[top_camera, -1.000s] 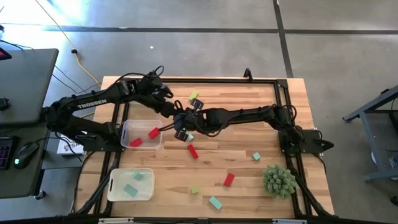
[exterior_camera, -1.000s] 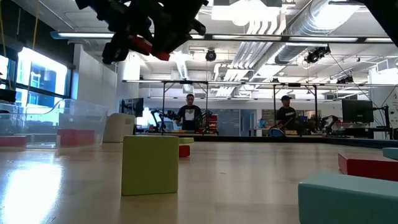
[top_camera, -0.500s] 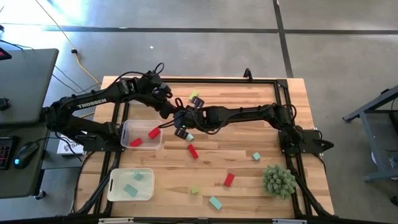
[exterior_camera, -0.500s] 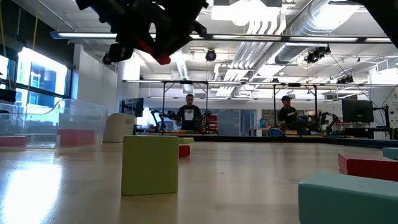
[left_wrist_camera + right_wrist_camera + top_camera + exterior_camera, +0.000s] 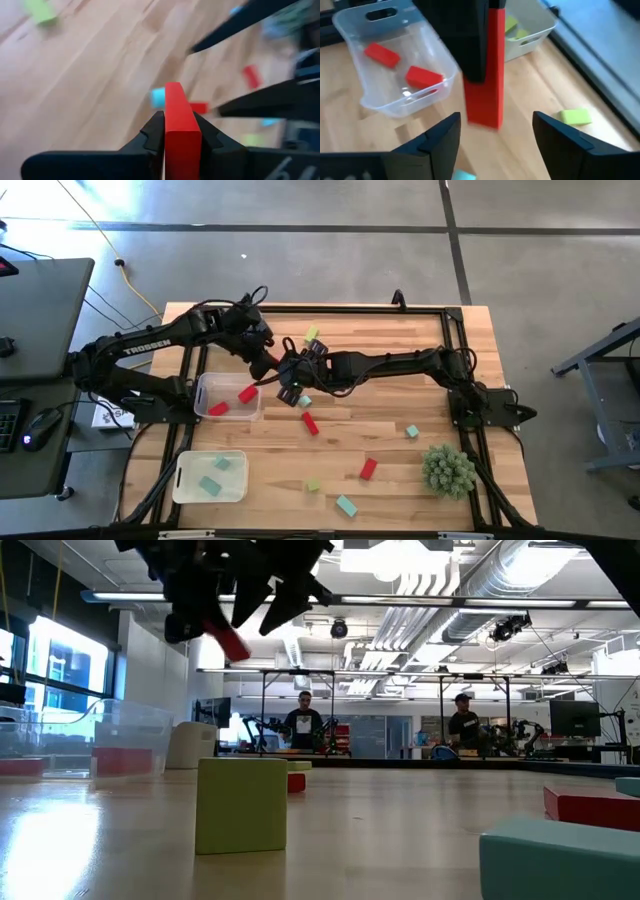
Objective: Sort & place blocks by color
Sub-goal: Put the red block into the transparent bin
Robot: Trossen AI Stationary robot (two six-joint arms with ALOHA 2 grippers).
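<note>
Handover done — red bar (image 5: 181,131) now rides in the left gripper (image 5: 179,131) alone.

Clamped between the left fingers (image 5: 153,134), the red bar has come away from the right gripper (image 5: 495,131), whose fingers now stand spread with nothing between them, the bar just ahead of their tips. Half a second ago both grippers crowded it. Just beyond the bar waits the clear bin (image 5: 437,57) with two red blocks (image 5: 423,77) inside; farther off, a second bin (image 5: 538,26) holds yellow-green ones. Carry and drop look next.
</note>
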